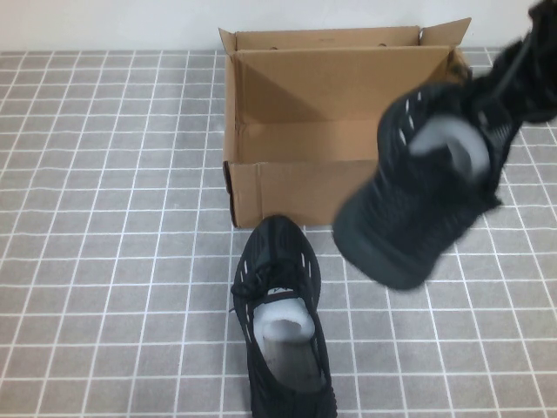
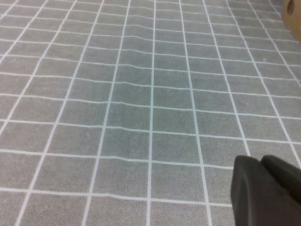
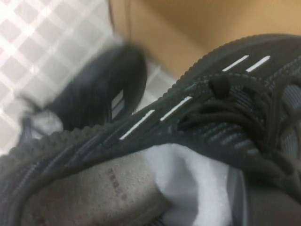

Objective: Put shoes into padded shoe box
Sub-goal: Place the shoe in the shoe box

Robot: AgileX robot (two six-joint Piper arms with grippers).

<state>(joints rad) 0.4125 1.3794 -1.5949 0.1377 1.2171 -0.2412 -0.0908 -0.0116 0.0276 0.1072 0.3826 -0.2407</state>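
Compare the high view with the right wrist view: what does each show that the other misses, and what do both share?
Only the high view shows the whole open shoe box and the tiled table. Only the right wrist view shows the lifted shoe's laces and insole print close up. Both show the lifted shoe with white stuffing and the second shoe on the table. The high view shows the right pincer; neither shows the left pincer.

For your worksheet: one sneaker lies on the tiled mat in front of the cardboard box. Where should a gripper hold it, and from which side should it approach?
Probably grip the shoe on the mat at its collar rim, coming from above: the opening faces up, giving an edge to pinch, with paper stuffing behind it. The right gripper holds the other shoe raised near the box; the left gripper shows above bare mat.
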